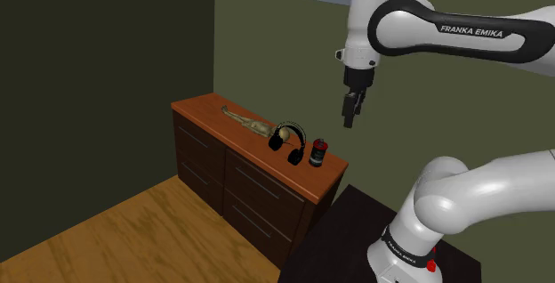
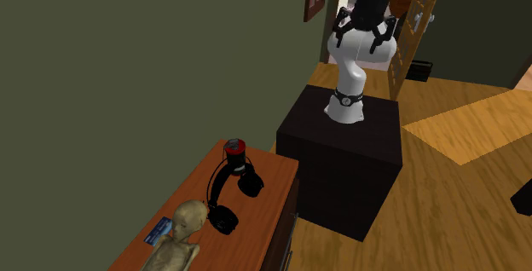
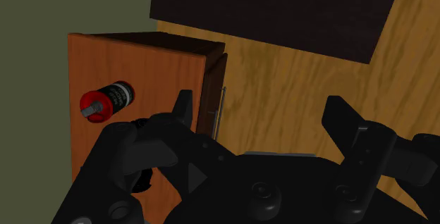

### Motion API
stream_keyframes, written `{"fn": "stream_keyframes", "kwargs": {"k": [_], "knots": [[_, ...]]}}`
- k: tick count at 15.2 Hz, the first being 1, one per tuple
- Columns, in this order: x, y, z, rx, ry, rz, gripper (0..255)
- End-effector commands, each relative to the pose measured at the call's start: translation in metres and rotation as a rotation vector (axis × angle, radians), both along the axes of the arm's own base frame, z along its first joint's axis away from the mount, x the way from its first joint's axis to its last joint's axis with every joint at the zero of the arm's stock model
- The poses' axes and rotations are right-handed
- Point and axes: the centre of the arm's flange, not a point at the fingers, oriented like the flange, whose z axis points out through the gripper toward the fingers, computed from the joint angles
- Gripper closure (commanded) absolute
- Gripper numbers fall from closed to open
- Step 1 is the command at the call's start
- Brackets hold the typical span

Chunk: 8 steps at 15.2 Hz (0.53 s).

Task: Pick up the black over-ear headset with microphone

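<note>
The black over-ear headset [image 1: 289, 142] stands on the reddish-brown dresser top [image 1: 206, 109], near the end closest to the stand. In the second exterior view the headset [image 2: 230, 189] rests on its two ear cups with the band arching between them. My black gripper [image 1: 351, 112] hangs in the air well above the dresser, past its near end and off to the shoulder view's right of the headset. In the wrist view the gripper [image 3: 264, 117] is open, its fingers [image 3: 185, 110] standing wide apart with nothing between them, over the dresser's edge and the wooden floor.
A small black can with a red top [image 1: 318, 153] stands beside the headset, toward the dresser's end [image 3: 106, 101]. A pale figurine [image 2: 182, 237] and a blue card [image 2: 159, 229] lie farther along the top. The dark stand [image 2: 341, 154] sits close to the dresser.
</note>
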Motion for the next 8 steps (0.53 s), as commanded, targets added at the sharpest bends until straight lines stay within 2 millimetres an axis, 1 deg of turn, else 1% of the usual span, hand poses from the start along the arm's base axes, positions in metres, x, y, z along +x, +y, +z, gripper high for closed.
{"fn": "stream_keyframes", "kwargs": {"k": [1, 8], "knots": [[0.000, 0.000, 0.000, 0.000, 0.000, 0.000, 0], [0.061, -0.056, -0.045, 0.046, -0.025, -0.047, 0]]}}
